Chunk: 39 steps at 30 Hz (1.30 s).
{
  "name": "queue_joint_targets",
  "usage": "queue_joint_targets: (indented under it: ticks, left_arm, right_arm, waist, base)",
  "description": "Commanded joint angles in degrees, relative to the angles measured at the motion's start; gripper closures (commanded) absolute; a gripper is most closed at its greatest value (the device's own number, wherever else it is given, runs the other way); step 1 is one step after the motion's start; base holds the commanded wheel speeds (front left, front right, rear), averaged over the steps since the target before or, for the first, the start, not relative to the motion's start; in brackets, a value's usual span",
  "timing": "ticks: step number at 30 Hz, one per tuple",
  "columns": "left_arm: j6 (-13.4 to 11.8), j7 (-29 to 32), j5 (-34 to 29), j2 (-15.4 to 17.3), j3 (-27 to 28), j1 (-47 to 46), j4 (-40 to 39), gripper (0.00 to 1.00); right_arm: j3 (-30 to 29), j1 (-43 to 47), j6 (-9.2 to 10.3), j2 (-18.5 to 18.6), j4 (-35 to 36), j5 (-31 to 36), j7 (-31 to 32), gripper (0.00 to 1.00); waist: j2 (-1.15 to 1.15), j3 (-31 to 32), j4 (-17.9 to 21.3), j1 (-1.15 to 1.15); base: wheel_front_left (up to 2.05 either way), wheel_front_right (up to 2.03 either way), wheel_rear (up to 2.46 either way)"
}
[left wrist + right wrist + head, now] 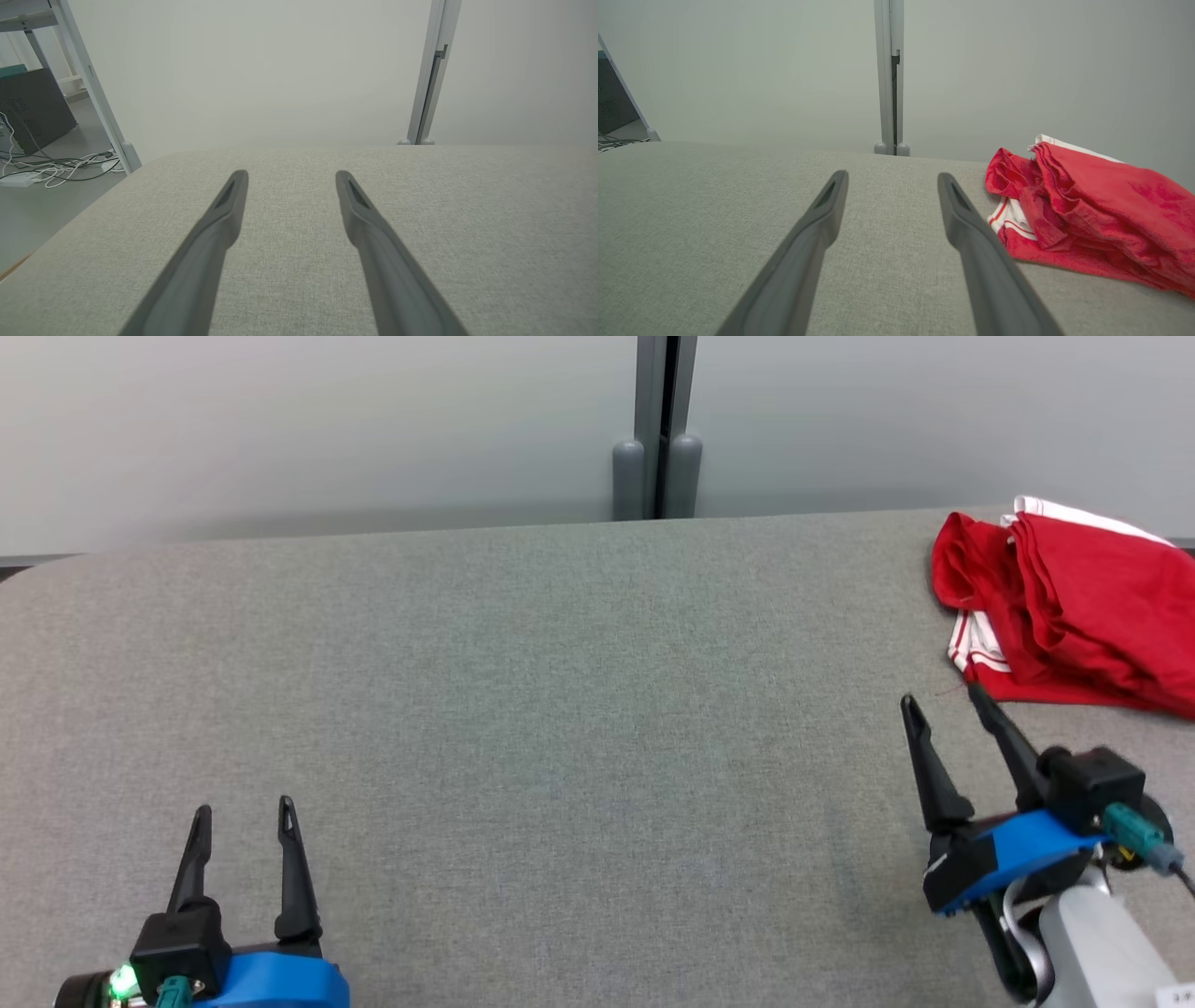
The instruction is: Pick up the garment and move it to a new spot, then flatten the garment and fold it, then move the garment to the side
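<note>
A red garment (1074,607) with white striped trim lies bunched at the far right of the grey fabric table (560,709). In the right wrist view the garment (1092,210) sits just right of my fingers. My right gripper (943,695) stands open close in front of the garment's near left edge, not touching it, with nothing between its fingers. My left gripper (245,807) rests open at the lower left, far from the garment. The left wrist view has the left gripper (290,175) over bare table, and the right wrist view has the right gripper (892,176) open too.
A pale wall with a grey vertical post (658,429) runs behind the table. In the left wrist view, the table's left edge drops to a floor with cables (51,165) and a dark cabinet (32,107).
</note>
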State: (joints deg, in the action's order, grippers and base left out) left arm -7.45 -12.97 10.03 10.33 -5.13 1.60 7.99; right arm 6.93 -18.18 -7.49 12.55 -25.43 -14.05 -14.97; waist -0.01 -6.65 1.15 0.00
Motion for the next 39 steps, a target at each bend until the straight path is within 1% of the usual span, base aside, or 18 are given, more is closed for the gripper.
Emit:
queue_joint_targets:
  ticks: [1,8,19,23,28,39]
  left_arm:
    - [-0.03,-0.28,0.15,-0.01,-0.08,0.64,0.24,0.00]
    - [0.15,-0.22,0.72,-0.11,-0.44,1.51,1.72,0.00]
    - [0.02,0.28,0.95,1.00,-0.91,2.16,1.82,0.00]
    - [-0.21,1.28,0.85,1.34,-1.18,1.57,1.35,0.00]
    - [-0.03,1.79,1.16,1.73,-1.36,0.69,0.94,0.00]
    - [0.43,1.54,2.17,2.16,-1.67,0.15,1.73,0.00]
  right_arm:
    - [-0.44,1.48,-0.01,-0.56,0.53,0.42,-0.28,0.00]
    - [-5.06,8.83,-0.01,-4.34,4.36,2.95,0.13,0.00]
    - [-9.98,15.19,-0.01,-7.71,11.90,6.87,4.22,0.00]
    - [-11.38,16.36,-0.01,-8.36,13.94,7.62,6.49,0.00]
    - [-11.49,17.17,-0.01,-8.97,15.57,8.33,8.91,0.00]
    - [-11.56,17.48,-0.01,-9.43,16.42,7.92,9.80,0.00]
  waist:
    - [0.01,0.30,0.03,0.00]
    - [0.01,2.91,-0.76,0.00]
    - [0.01,5.03,-1.02,0.00]
    - [0.01,5.54,-1.13,0.00]
    - [0.01,5.76,-0.93,0.00]
    - [0.01,5.85,-0.71,0.00]
  base:
    - [0.00,0.00,0.00]
    - [0.00,0.00,0.00]
    - [0.00,0.00,0.00]
    - [0.00,0.00,0.00]
    - [0.00,0.00,0.00]
    - [0.00,0.00,0.00]
